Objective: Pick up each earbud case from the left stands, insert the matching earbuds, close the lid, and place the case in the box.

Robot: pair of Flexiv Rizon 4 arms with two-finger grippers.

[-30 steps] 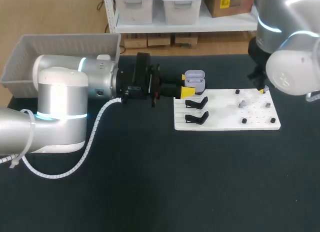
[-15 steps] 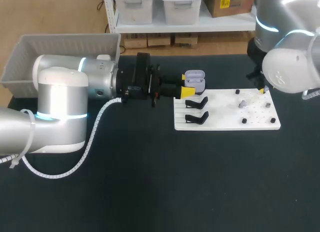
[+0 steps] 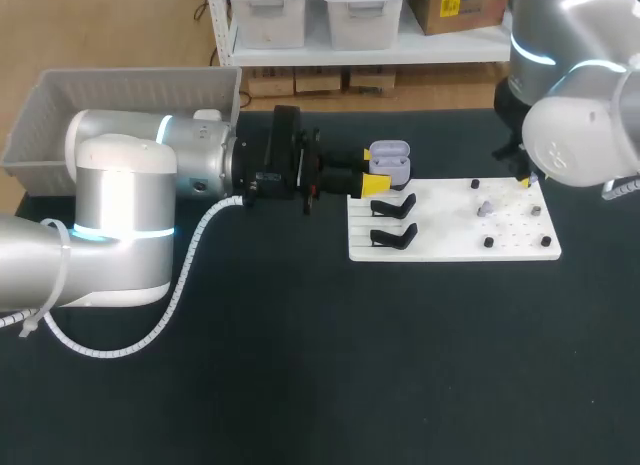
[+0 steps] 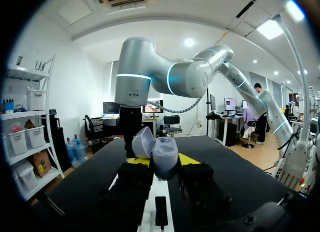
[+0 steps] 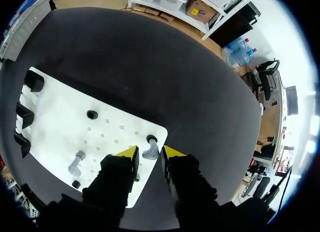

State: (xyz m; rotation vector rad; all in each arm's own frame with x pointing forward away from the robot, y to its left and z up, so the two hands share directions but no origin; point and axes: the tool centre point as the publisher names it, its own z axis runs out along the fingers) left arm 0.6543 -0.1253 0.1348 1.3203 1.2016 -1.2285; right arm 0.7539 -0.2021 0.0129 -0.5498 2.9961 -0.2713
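Black table [image 3: 300,385] carries everything; at its far left corner sits the grey box [image 3: 30,135]; the left arm [image 3: 130,185] lies across the table from that side, and the left gripper [image 3: 374,171] is clamped on the lavender earbud case [image 3: 389,158], one yellow tip against each flank, at the far left corner of the white board [image 3: 450,247]; the case's lid [image 4: 142,141] stands open, tipped back; along the board's left edge, nearer, one black stand [image 3: 393,205] and a second stand [image 3: 393,237] are bare; none of this has moved in the last second; on the board's right half a grey earbud [image 3: 484,208] stands on its peg, and at the far right corner the right gripper [image 5: 150,153] has just closed on a second earbud [image 5: 148,154], gripping it; the right arm [image 3: 580,135] is what changed: its bulk has drifted slightly inward and then settled, while the tips kept to that corner; I judge it is taking this earbud, so the case waits open, probably with nothing inserted yet, and closing the lid and boxing lie ahead.
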